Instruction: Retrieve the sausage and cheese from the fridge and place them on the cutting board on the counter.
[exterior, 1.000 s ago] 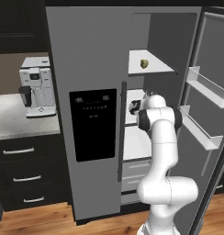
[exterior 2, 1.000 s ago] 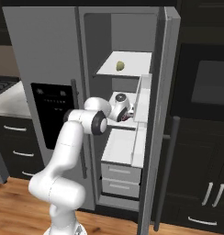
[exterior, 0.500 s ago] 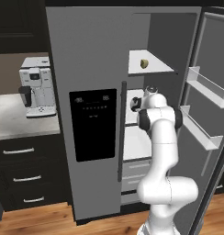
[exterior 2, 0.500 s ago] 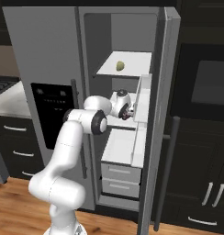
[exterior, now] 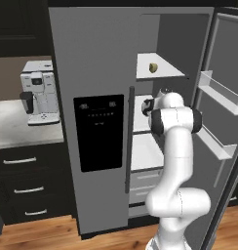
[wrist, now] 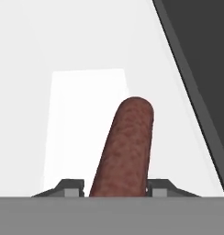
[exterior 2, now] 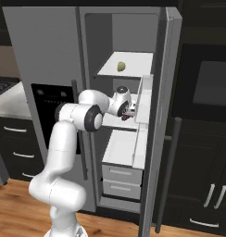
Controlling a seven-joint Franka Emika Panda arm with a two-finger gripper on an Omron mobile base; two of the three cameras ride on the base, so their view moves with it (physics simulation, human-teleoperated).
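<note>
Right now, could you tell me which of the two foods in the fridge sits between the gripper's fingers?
The sausage, reddish-brown and long, lies between the gripper fingers on the middle shelf. The cheese, a small yellowish chunk, sits alone on the shelf above.

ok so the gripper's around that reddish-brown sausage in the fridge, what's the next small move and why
Probably lift slightly and draw back out of the grey fridge. The gripper has its fingertips against both sides of the reddish-brown sausage, which looks gripped on the white shelf.
</note>
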